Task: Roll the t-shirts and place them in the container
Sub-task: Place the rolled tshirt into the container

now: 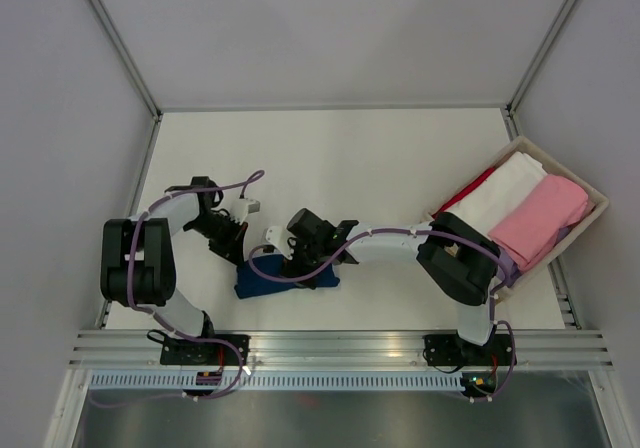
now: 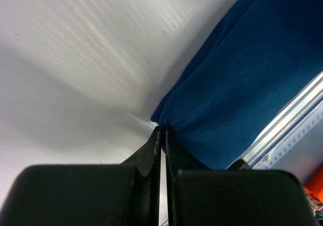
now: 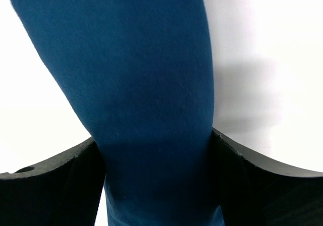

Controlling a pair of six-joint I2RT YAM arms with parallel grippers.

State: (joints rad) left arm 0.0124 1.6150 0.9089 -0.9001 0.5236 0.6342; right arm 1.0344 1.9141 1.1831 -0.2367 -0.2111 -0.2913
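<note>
1. The navy shirt (image 1: 285, 280) lies bunched into a short, thick bundle on the desk (image 1: 330, 158), near its front edge and between the 2 arms.
2. The left tool (image 2: 161, 132) is closed tight, its tips touching 1 corner of the bundle. I cannot tell whether any cloth is caught between them.
3. The right tool (image 3: 155, 136) stands wide astride the bundle, and cloth touches both fingers. Whether it squeezes or only straddles, I cannot tell.
4. Handling, as I judge it: the shirt is light, soft and limp. It has no stiffness of its own, so it will sag, stretch and unroll wherever it is not pinned.
5. The knit looks matte, not slippery. It should drag on the desk and hold well in the fingers.
6. Nothing here is fragile, so a firm pinch does no harm.
7. Best hold: across the thick of the bundle, or on a folded edge with several layers. A single-layer corner would only peel away.
8. A white shirt (image 1: 505, 193) and a pink shirt (image 1: 540, 218) lie in the bin (image 1: 598, 200) at the right, well apart from both tools.
</note>
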